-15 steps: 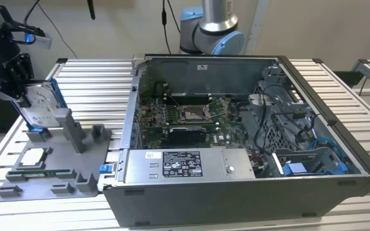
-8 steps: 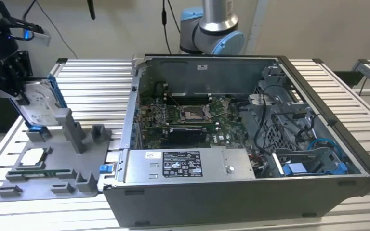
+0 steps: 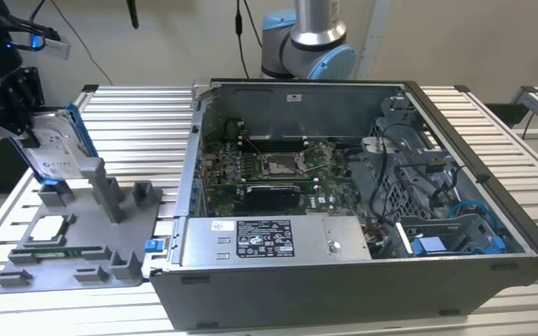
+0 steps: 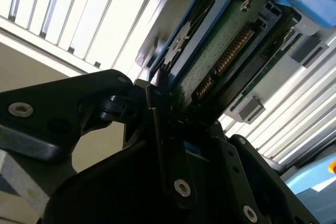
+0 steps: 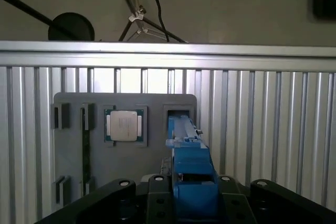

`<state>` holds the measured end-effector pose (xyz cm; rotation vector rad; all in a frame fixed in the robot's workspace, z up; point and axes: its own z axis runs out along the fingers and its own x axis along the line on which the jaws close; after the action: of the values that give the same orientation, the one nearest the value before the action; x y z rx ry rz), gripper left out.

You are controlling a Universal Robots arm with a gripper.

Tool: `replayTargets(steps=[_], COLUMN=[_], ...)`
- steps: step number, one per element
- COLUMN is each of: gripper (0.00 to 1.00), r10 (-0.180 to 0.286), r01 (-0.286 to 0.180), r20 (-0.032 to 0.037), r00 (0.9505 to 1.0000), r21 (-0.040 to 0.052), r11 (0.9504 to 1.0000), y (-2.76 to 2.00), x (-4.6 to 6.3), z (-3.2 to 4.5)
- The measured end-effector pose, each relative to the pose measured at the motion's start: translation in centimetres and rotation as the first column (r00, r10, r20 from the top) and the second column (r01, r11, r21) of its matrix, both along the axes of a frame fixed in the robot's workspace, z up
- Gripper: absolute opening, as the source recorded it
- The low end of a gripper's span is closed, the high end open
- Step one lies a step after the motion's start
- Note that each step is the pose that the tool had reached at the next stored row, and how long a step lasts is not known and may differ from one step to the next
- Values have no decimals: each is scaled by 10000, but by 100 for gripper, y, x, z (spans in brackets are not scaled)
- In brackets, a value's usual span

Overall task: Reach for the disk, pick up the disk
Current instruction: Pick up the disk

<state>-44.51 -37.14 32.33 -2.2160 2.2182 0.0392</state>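
The disk (image 3: 56, 148) stands on edge over the grey fixture plate (image 3: 87, 241) at the exterior view's left. Its silver face, white label and blue bracket rail show, and its lower end is at the plate's upright holder (image 3: 52, 192). My gripper (image 3: 28, 134) comes down on its upper part and is shut on it. In the second wrist view the disk's green circuit side (image 4: 220, 61) and blue bracket run out from between my dark fingers (image 4: 164, 129). In the first wrist view the blue rail (image 5: 189, 156) sits gripped between the fingers (image 5: 157, 184), above the plate's slot.
A square silver processor chip (image 3: 47, 227) (image 5: 125, 125) lies on the fixture plate. An open computer case (image 3: 493, 189) fills the exterior view's middle and right, with a grey stickered box (image 3: 269, 241) at its front. All of it rests on a slatted metal table (image 3: 138, 112).
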Motion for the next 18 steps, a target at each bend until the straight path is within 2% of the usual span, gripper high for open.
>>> replayTargets(steps=[18], gripper=[0], r10=[-1], r01=[1], r20=[1], r00=[10000], r21=[1], r11=[10000], y=[1], x=[0], z=[253])
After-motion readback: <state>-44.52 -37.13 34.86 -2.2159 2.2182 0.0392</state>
